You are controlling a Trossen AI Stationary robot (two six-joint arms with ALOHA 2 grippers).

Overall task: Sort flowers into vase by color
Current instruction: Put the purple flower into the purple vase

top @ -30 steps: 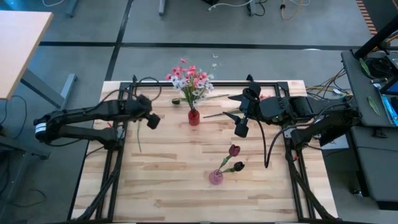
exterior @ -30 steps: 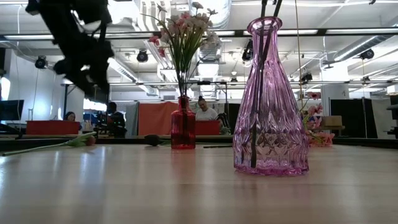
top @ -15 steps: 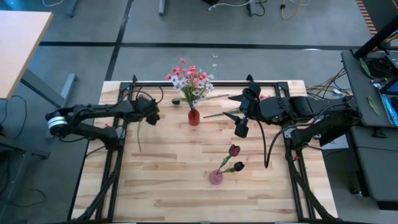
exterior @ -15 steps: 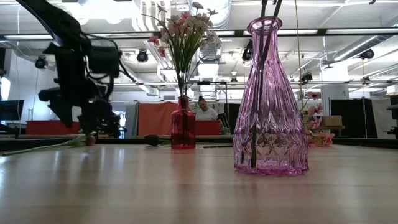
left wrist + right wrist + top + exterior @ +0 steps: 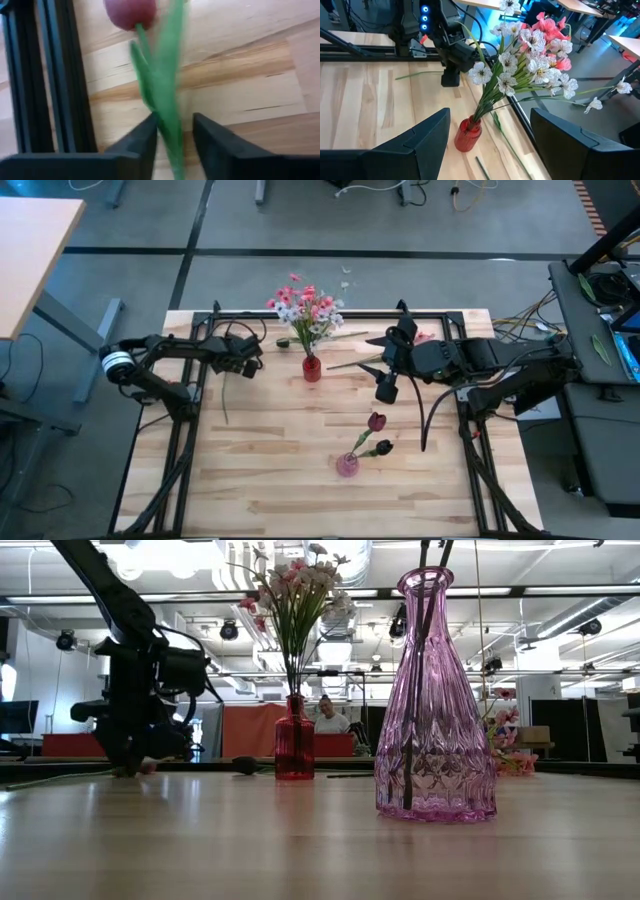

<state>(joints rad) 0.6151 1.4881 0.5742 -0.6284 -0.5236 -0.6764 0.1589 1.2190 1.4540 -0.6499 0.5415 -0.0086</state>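
Two vases stand on the surface (image 5: 270,480): a red vase (image 5: 312,368) near the back, packed with pink and white flowers (image 5: 308,308), and a pink vase (image 5: 347,464) nearer the front holding one dark red tulip and one black tulip. Another tulip (image 5: 131,11) lies flat at the surface's left edge, beside the black frame rail, with its stem (image 5: 221,402) trailing toward the front. The left pincer (image 5: 246,364) is down over it, released, its fingers (image 5: 137,145) straddling the stem just below the bud without clamping it. To do this step well, it would likely close gently and squarely on the stem, keeping clear of the rail, then lift straight up before carrying the tulip to the pink vase. The right pincer (image 5: 386,388) hangs released beside the red vase. Smaller stems lie near the back edge.
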